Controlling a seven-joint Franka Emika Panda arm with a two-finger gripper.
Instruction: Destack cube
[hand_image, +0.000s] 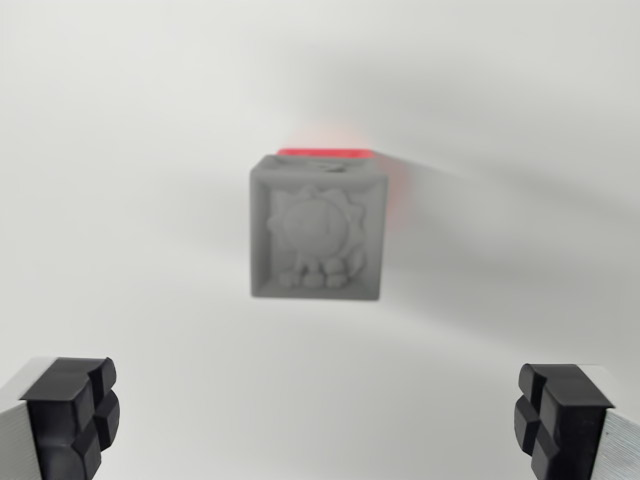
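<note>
Two cubes were stacked near the centre of the wrist view on a plain white matte tabletop (120, 150). Grey cube (316, 229) on top: dull, smooth plastic, square face with a raised frame and an embossed lion-like figure with a ruffled mane, slightly blurred. Red cube (330, 153) beneath it, only a thin glossy strip showing past the grey one's far edge, with a reddish glow on the wrist view's right. Pincer (318, 420) was open, holding nothing; black ribbed rubber pads (72, 412) on silver metal fingers sat at the bottom corners, well apart from the stack.
</note>
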